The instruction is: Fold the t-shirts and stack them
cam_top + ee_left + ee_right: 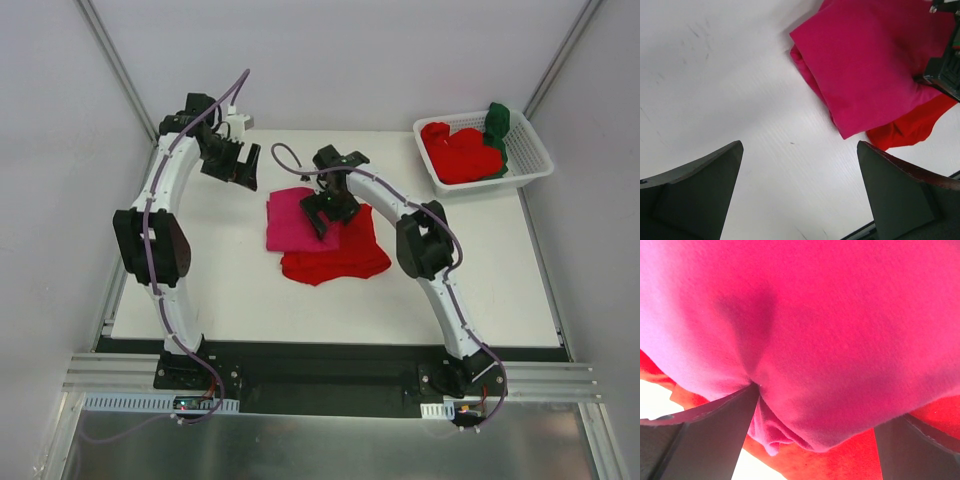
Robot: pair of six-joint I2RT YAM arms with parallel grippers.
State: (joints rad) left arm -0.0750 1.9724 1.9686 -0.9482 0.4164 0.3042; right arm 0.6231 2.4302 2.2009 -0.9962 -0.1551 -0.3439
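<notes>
Underneath everything, white table (480, 280), stretching away from both arm bases. At its far right corner, white slotted basket (537, 150); holds a heap of red t-shirts (462, 152), with a dark green t-shirt (497, 122) draped at the far side.

Near the middle of the table, single red t-shirt (345, 255), folded roughly into a compact bundle. Over its left part, folded magenta t-shirt (290, 225), overlapping the red cloth and reaching past it onto bare table on the left.

Down at the right edge of the magenta t-shirt, right end effector (325, 210): released, jaws spread wide, straddling a bulge of pink cloth, one jaw touching a crease, pinching nothing.

Over bare table near the far left corner of the magenta t-shirt, left end effector (243, 170): released as well, jaws wide apart, holding nothing, clear of the cloth.
</notes>
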